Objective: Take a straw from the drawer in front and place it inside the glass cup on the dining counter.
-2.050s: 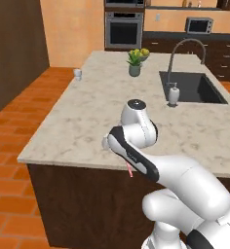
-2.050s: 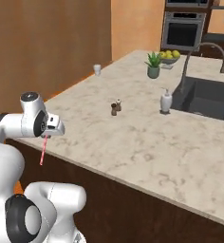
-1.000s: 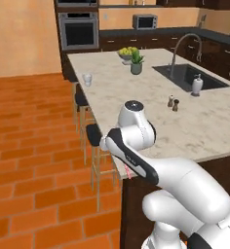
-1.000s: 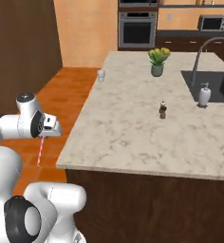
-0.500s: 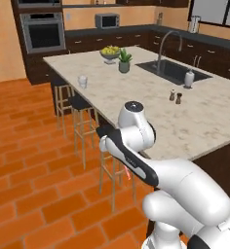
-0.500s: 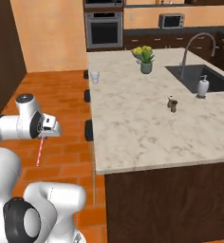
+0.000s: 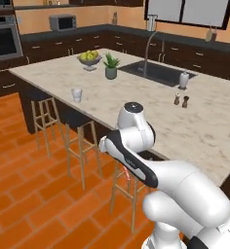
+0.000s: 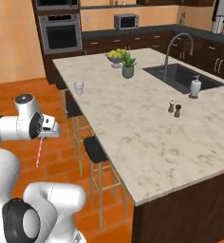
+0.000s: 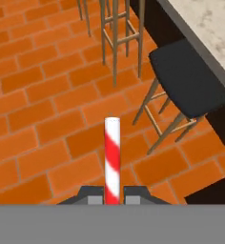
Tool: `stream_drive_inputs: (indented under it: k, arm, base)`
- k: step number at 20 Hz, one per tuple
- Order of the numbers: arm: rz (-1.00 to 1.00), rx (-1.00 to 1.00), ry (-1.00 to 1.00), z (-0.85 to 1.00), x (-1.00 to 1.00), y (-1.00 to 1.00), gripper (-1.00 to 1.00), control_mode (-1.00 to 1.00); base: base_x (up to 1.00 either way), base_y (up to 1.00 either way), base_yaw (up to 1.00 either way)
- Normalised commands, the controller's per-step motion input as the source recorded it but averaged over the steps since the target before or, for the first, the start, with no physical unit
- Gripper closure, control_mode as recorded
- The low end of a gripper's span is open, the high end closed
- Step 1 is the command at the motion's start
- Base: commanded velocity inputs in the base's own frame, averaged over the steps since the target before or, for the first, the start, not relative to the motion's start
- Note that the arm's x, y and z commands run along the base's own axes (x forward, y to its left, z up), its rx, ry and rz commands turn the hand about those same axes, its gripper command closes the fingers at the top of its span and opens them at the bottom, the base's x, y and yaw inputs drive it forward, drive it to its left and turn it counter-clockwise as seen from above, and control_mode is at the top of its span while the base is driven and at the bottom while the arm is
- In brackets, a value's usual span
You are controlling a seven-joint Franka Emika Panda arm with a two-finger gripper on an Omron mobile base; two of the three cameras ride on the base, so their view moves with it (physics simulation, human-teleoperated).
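Note:
My gripper (image 9: pixel 112 195) is shut on the upper end of the red-and-white striped straw (image 9: pixel 112 152), which points down over the brick floor. From the right base view the straw (image 8: pixel 38 153) hangs below the gripper (image 8: pixel 41 138), left of the dining counter (image 8: pixel 133 118) and clear of its edge. The glass cup (image 8: pixel 79 87) stands upright near the counter's stool-side edge, well beyond the hand. The left base view shows that cup (image 7: pixel 77 95) on the same cream counter (image 7: pixel 204 131), past my arm.
Black-seated wooden stools (image 9: pixel 190 83) line the counter's side, one close under the hand (image 8: pixel 97 149). On the counter are a potted plant (image 8: pixel 128 66), a fruit bowl (image 8: pixel 116 55), a soap bottle (image 8: pixel 195 87) by the sink and two small shakers (image 8: pixel 174 108). Orange brick floor (image 9: pixel 43 119) lies to the left.
The whole scene has swung in both base views: the camera has moved round towards the counter's stool side. The hand holds the straw as before, still shut.

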Motion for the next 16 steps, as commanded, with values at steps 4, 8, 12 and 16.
stream_drive_inputs:
  k: [4,8,12,16]
  arm:
    - [0.00,0.00,0.00,0.00,0.00,0.00,1.00,1.00]
    - [0.00,0.00,0.00,0.00,0.00,0.00,1.00,1.00]
    - [0.00,0.00,0.00,0.00,0.00,0.00,1.00,1.00]
    - [0.00,0.00,0.00,0.00,0.00,0.00,1.00,1.00]
  base:
    - [0.39,1.00,-0.50]
    - [0.34,1.00,-0.49]
    - [0.27,1.00,-0.48]
    - [0.18,1.00,-0.48]
